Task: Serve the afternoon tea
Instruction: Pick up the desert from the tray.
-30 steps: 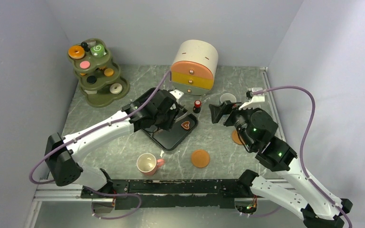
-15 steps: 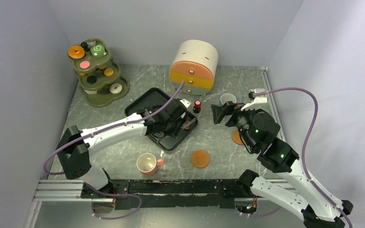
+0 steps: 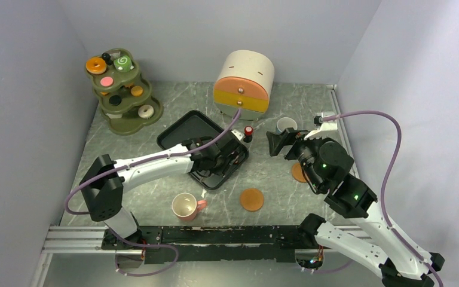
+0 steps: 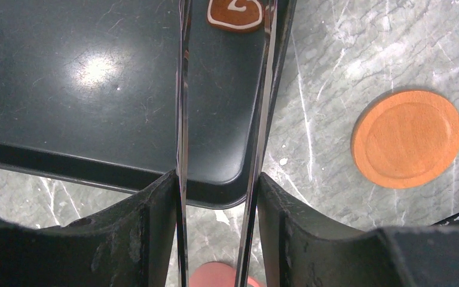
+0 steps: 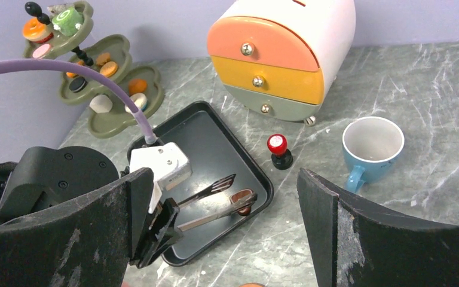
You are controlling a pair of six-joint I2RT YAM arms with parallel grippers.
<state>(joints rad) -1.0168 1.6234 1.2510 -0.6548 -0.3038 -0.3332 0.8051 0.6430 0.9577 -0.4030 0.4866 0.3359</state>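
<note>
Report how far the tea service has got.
Little looks done. One cookie lies on the black tray, and the left claw is reaching its tongs toward it. Pastries remain on the green stand; the pink cup and blue cup stand off their saucers.

the top external view looks down from above and behind both arm bases onto the whole grey marbled tabletop (image 3: pixel 287 179), far enough to include the side walls.

the left wrist view looks almost straight down along the left gripper (image 4: pixel 224 89), very near the surface; the black rectangular metal tray (image 4: pixel 66 89) lies beneath and left of the fingers, the round orange wooden saucer (image 4: pixel 406 139) to their right.

the right wrist view faces forward and slightly down between the right gripper (image 5: pixel 227 233) fingers, at medium range.

all three views share the tray (image 5: pixel 215 143) (image 3: pixel 182 131).
</note>
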